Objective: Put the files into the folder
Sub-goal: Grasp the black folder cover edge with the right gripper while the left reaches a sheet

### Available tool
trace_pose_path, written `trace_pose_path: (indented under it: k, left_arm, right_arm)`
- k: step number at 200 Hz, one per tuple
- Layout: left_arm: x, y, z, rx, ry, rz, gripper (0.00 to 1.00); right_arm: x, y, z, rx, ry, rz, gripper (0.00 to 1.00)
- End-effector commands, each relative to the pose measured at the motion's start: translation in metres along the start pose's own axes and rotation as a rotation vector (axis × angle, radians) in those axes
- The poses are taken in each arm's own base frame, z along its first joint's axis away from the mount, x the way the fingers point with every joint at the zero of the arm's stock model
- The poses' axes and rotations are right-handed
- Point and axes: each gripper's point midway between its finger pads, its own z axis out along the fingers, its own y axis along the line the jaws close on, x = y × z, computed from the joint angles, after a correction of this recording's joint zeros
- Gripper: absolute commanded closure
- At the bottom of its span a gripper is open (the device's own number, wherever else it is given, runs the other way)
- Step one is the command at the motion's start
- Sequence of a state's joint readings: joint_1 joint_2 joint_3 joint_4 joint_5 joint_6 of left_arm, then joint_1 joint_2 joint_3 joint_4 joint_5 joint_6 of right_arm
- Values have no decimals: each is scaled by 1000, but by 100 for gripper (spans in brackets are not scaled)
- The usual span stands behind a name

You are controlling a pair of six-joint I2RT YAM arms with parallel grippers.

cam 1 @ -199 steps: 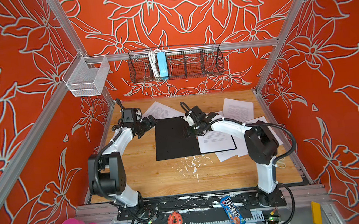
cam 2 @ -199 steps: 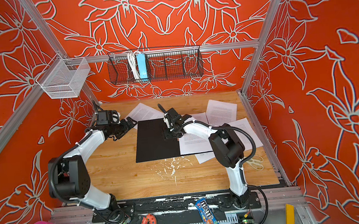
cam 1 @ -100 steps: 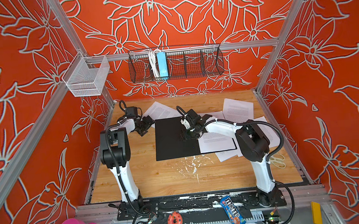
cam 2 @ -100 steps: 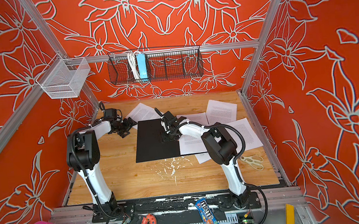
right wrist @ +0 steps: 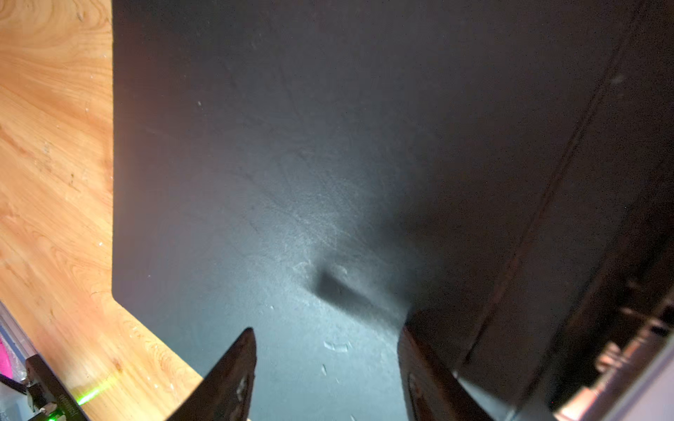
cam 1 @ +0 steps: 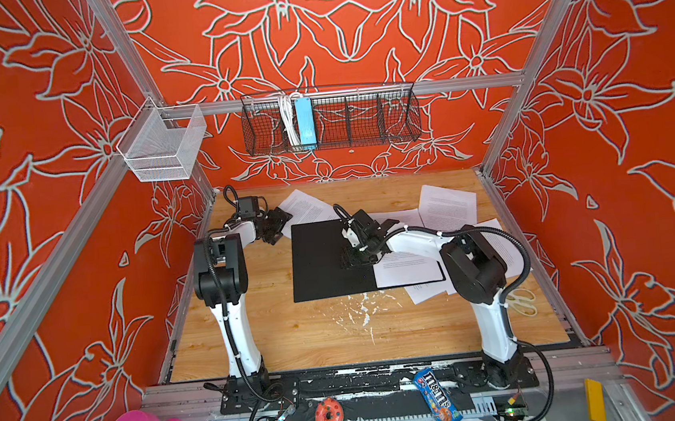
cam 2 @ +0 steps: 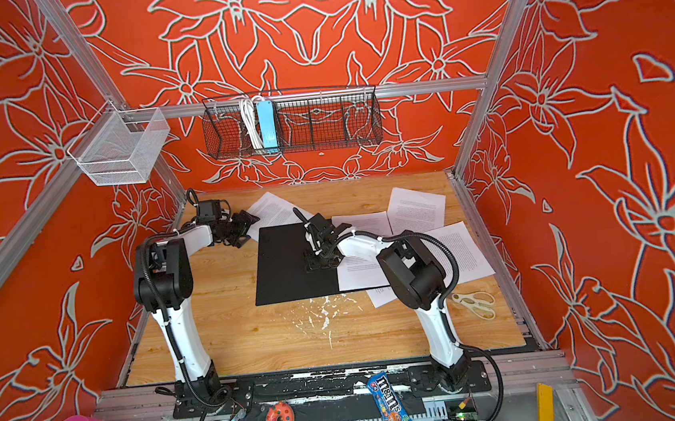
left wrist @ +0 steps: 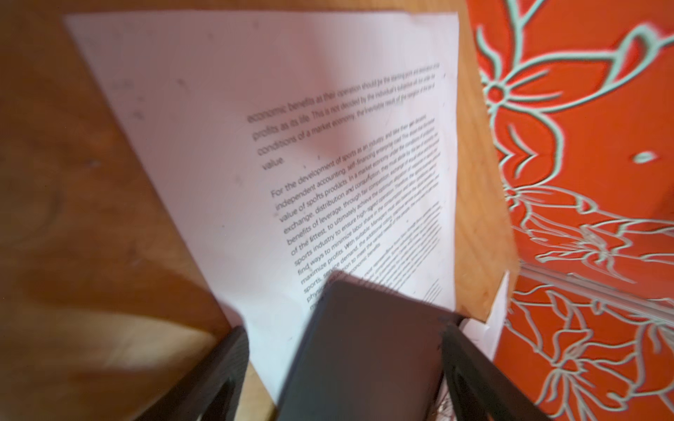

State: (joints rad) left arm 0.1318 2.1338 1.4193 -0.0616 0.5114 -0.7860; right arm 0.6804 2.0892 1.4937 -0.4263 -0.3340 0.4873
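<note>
The folder (cam 1: 323, 262) lies open at the middle of the table (cam 1: 297, 340), one of the files (cam 1: 407, 270) on its right half; the right gripper (cam 1: 357, 260) stands over its left half, jaws apart, empty; the left gripper (cam 1: 278, 228), likewise gaping, hovers by another sheet (cam 1: 306, 206) (folder's corner overlapping it); next, probably: pinch its free edge.

Lab robot cell: aluminium frame (cam 1: 462, 84), printed walls (cam 1: 333, 33)

Bare tabletop (cam 1: 297, 340) in front of the folder (cam 1: 319, 263); loose sheets (cam 1: 448, 204) (scissors (cam 2: 475, 304) too) along the right side.
</note>
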Motion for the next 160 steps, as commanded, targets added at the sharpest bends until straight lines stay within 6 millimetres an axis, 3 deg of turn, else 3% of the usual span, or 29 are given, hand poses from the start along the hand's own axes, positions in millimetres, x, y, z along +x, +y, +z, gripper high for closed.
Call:
trace_pose_path:
  k: [1, 46, 83, 118, 160]
  left_arm:
    - [13, 21, 20, 24, 41, -101, 16]
    - [10, 3, 22, 134, 42, -83, 16]
    - [-11, -14, -8, 103, -71, 62, 16]
    - [-24, -33, -35, 51, -109, 225, 13]
    - [-41, -17, -37, -2, -95, 238, 12]
  right_arm:
    - [7, 0, 12, -20, 21, 27, 37]
    - [9, 2, 14, -37, 30, 30, 37]
    - [-3, 7, 7, -29, 4, 6, 37]
    - [-36, 1, 2, 37, -37, -17, 32]
    - [-74, -5, 7, 43, -59, -6, 31]
